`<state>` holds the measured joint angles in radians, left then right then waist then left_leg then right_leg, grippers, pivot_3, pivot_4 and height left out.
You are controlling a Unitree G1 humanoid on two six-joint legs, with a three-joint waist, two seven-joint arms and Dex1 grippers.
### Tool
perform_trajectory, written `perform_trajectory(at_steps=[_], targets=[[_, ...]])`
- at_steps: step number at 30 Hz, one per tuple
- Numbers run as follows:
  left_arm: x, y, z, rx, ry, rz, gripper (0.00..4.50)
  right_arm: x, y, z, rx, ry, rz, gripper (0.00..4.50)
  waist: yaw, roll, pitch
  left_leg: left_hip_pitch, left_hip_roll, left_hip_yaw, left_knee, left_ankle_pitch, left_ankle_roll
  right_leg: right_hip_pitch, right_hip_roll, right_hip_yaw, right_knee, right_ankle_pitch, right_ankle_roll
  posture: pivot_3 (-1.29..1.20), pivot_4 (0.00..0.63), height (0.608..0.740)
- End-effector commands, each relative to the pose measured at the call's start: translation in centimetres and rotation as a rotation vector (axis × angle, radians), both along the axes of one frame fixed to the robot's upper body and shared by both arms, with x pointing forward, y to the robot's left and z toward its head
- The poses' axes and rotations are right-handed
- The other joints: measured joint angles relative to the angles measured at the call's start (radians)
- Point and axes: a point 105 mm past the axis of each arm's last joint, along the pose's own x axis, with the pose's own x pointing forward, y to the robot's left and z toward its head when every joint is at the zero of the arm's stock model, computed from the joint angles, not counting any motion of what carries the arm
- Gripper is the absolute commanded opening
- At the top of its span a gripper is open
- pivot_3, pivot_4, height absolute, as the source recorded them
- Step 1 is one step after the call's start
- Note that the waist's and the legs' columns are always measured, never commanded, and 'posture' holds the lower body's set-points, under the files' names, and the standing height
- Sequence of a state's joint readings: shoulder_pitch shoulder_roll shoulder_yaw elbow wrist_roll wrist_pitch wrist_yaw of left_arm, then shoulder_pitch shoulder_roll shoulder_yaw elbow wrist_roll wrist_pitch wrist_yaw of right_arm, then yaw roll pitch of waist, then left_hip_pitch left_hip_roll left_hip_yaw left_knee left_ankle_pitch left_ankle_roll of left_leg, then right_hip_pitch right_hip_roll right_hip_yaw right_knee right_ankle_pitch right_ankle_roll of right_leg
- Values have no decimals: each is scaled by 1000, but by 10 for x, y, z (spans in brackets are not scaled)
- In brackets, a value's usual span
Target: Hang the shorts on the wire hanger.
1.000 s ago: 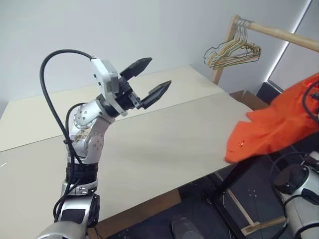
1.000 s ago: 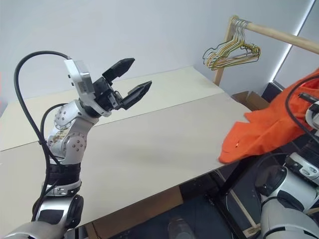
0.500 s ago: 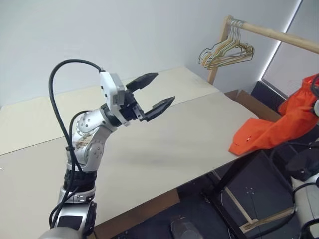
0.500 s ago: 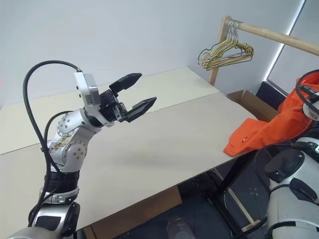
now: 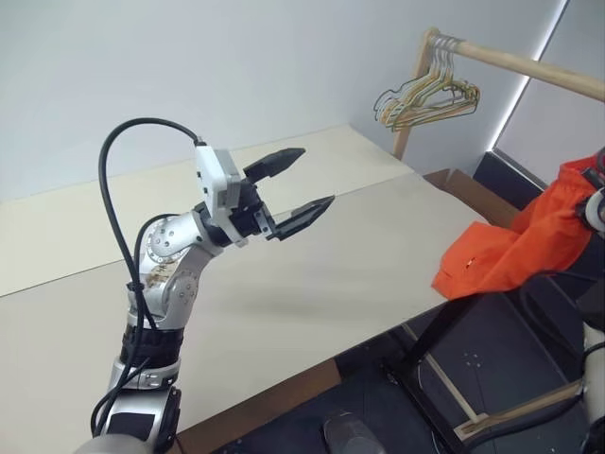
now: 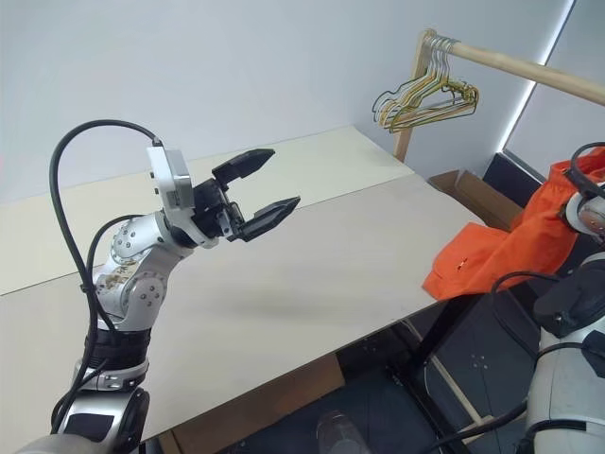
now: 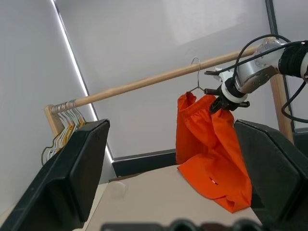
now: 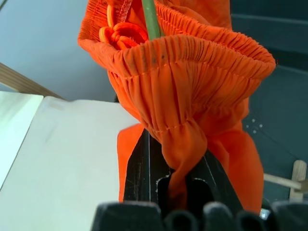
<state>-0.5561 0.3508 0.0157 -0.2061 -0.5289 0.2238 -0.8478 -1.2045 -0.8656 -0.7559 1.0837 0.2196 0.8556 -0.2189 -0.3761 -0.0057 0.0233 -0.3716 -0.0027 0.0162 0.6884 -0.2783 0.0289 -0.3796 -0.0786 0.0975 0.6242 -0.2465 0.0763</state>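
The orange shorts (image 5: 515,248) hang at the table's right corner, their lower end lying on the tabletop. My right gripper (image 8: 179,180) is shut on the gathered waistband, seen from afar in the left wrist view (image 7: 219,102). The wire hanger (image 8: 150,20) runs as a thin greenish wire up through the waistband. Its hook (image 7: 195,67) rises above the shorts, by the wooden rod; I cannot tell whether it rests on it. My left gripper (image 5: 316,176) is held open and empty above the middle of the table, pointing towards the shorts.
A wooden rod (image 5: 529,68) on a post crosses the back right, with a bunch of yellow and green hangers (image 5: 425,95) at its far end. The beige table (image 5: 284,284) ends at the right over dark floor. A cardboard box (image 6: 468,194) stands beyond the corner.
The view has shifted. My right gripper has carried the shorts farther right, so less cloth lies on the table corner. The left gripper has sunk slightly and stays open.
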Motion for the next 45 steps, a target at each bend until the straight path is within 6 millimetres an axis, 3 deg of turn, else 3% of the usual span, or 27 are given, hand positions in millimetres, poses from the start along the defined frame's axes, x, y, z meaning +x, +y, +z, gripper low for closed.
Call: perform_trajectory(at_steps=[1, 5, 15, 20, 28, 35, 37, 45], targets=[[-9, -1, 12, -8, -64, -23, 4462, 0, -5, 22, -29, -57, -31, 0, 1, 0, 1, 0, 0, 0, -1, 0, 0, 2, 0, 0, -1, 0, 0, -294, 0, 740], [-13, 0, 11, -10, -71, -38, 4462, 1, -2, 12, -12, -18, -44, 0, 1, 0, 1, 8, 0, 0, -7, 0, 0, 11, 0, -1, -9, 0, 1, -276, 0, 740], [-18, 0, 8, -14, -73, -35, 4462, 9, 4, 6, -128, 41, -10, 0, 9, 0, 1, 7, 0, 1, -8, 0, 0, 12, 0, 0, -13, 2, 3, -245, 0, 740], [-19, 0, 6, -18, -68, -23, 4500, 7, 0, 11, -245, 113, -36, 1587, 20, 0, 1, 7, 0, 1, -8, 0, 0, 12, 0, 0, -13, 2, 3, -239, 0, 740], [-18, 0, 5, -6, -67, -12, 4500, -1, -4, 46, -577, 201, -160, 4478, 45, 0, 1, 8, 1, 1, -8, 0, 0, 12, 0, 1, -12, 2, 3, -232, 0, 740], [-17, 1, 6, -2, -65, -14, 4500, -1, 22, 89, -883, 156, -251, 4478, 62, 1, 1, 9, 1, 1, -8, 0, 0, 11, 0, 2, -11, 3, 4, -230, 0, 740], [-15, 2, 6, 1, -61, -6, 4500, 5, 37, 103, -1122, 220, -256, 4478, 62, 1, 1, 12, 1, 1, -8, 0, 0, 11, 0, 2, -11, 3, 4, -226, 0, 740], [-12, 21, -2, 33, -37, 77, 4500, 30, 76, 114, -1345, 113, -136, 4478, 64, 1, 1, 14, 1, 0, -8, 0, 0, 10, 0, 1, -12, 3, 3, -182, 0, 740]])
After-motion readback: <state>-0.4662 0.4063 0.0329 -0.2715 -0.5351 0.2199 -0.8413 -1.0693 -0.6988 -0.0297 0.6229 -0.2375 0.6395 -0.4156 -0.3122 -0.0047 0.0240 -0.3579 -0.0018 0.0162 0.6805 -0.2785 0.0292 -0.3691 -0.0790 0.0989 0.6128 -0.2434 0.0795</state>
